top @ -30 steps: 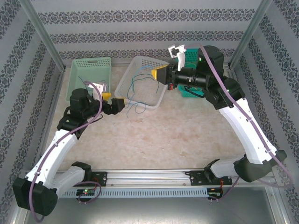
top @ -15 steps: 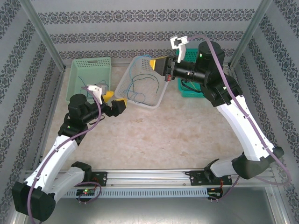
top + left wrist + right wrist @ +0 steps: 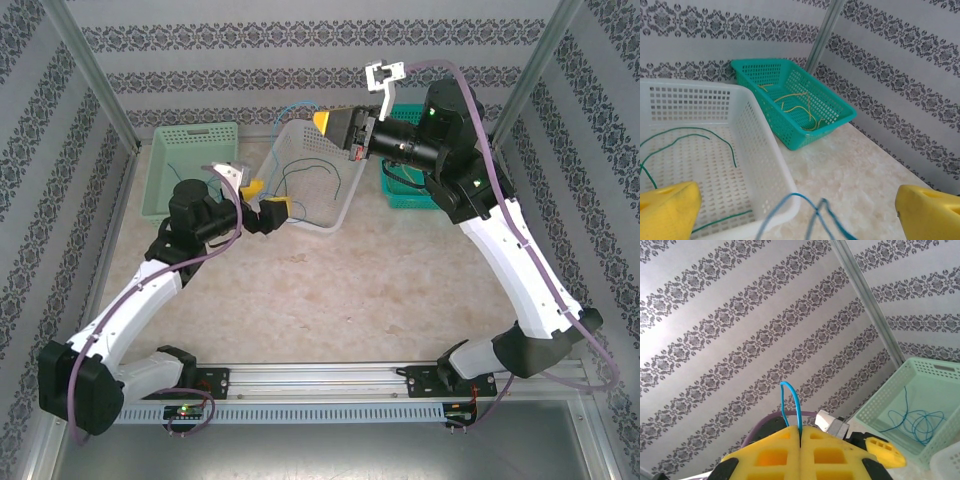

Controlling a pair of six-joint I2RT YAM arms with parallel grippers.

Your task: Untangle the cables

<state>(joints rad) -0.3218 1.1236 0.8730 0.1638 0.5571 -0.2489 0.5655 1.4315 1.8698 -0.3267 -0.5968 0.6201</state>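
My right gripper (image 3: 322, 122) is shut on a blue cable (image 3: 293, 105), held high over the white basket (image 3: 343, 205). A short loop of the blue cable (image 3: 790, 402) sticks out above the closed yellow fingertips (image 3: 770, 455). The rest of the blue cable (image 3: 815, 210) dangles past the basket's near corner, in the wide gap of my open left gripper (image 3: 800, 222). Green cables (image 3: 715, 137) lie in the white basket (image 3: 760, 150). My left gripper (image 3: 268, 199) hovers at that basket's near-left edge.
A teal basket (image 3: 835, 107) with yellow cables (image 3: 800, 107) stands at the back right, partly behind the right arm. A pale green basket (image 3: 175, 135) at the back left holds blue cables (image 3: 915, 420). Bare marble table (image 3: 380, 290) lies in front.
The right gripper has risen and moved back-left with the blue cable, pulling it up out of the white basket. The left arm has swung right and back to the basket's near edge.
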